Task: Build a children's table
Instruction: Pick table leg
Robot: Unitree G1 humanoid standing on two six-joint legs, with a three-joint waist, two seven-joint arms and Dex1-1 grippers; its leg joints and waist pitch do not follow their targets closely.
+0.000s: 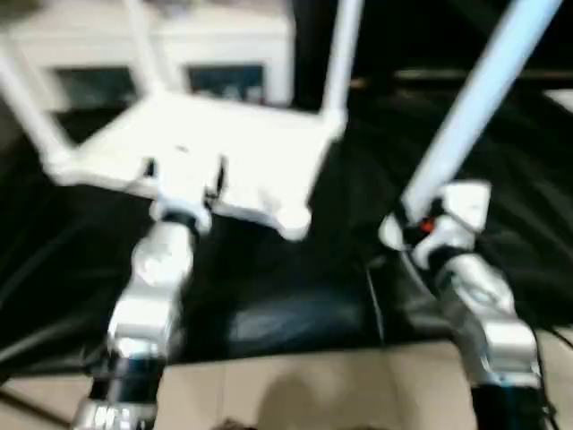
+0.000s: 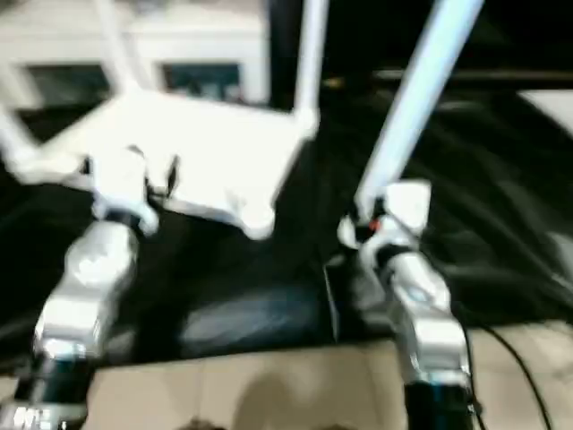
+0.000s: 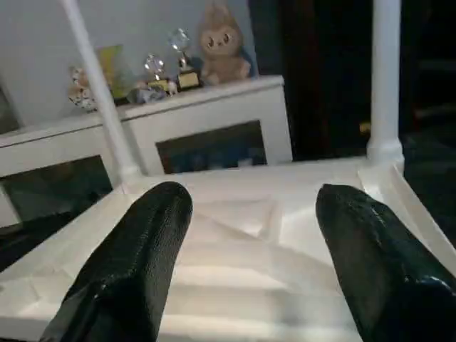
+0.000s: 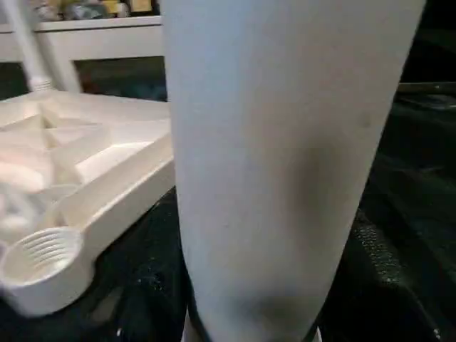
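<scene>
The children's table top (image 1: 224, 152) lies upside down on a black cloth (image 1: 286, 296), ribbed underside facing up, with three white legs already standing upright in its corner sockets: one at the far left (image 1: 27, 107), one at the back (image 1: 139, 45), and one at the back right corner (image 1: 340, 54). The near right corner socket (image 4: 39, 260) is an empty round threaded cup with nothing in it. The left end effector (image 3: 246, 271) hovers over the near edge of the top, its two black fingers (image 3: 135, 263) spread wide apart with the ribbed panel visible between them; they pinch nothing. Behind the table top stands a white cabinet (image 3: 206, 121) with glass doors; what lies behind the glass cannot be made out, but on its top sit small trophies (image 3: 171, 68), a plush toy (image 3: 221, 43) and other trinkets. Further right, well apart from the top, the right end effector (image 1: 421, 228) holds the fourth leg (image 1: 483, 98) near its thick lower end, the tube tilting up and away to the right; in the right wrist view that leg rises straight out from between the fingers, close to the empty socket but not touching it. A strip of tan floor (image 1: 295, 385) shows along the near edge below the cloth.
</scene>
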